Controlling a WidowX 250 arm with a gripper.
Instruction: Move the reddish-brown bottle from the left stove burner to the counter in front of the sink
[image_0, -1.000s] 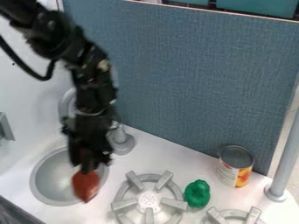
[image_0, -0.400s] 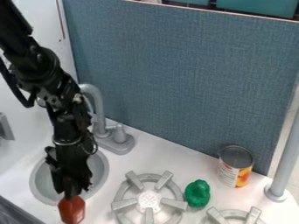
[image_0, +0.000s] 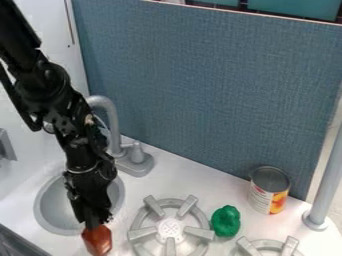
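Near the lower left, the gripper (image_0: 95, 223) points down at the front right edge of the round sink. It is shut on the top of an orange-brown object (image_0: 97, 240), which stands between the sink and the left burner. A green pepper-like toy (image_0: 226, 221) lies just right of that burner. Farther right stands an open-topped can (image_0: 269, 190) with a fruit label.
The grey sink (image_0: 45, 212) lies behind and left of the gripper, with a grey faucet (image_0: 113, 127) at its back. Left burner (image_0: 171, 229), a second burner (image_0: 270, 245) at the bottom edge, a grey post (image_0: 324, 185) at right and a blue back panel (image_0: 220, 90).
From above the sink, the gripper and the orange-brown object have come down, then moved slightly right since the middle frame. The pepper-like toy and can have stayed put.
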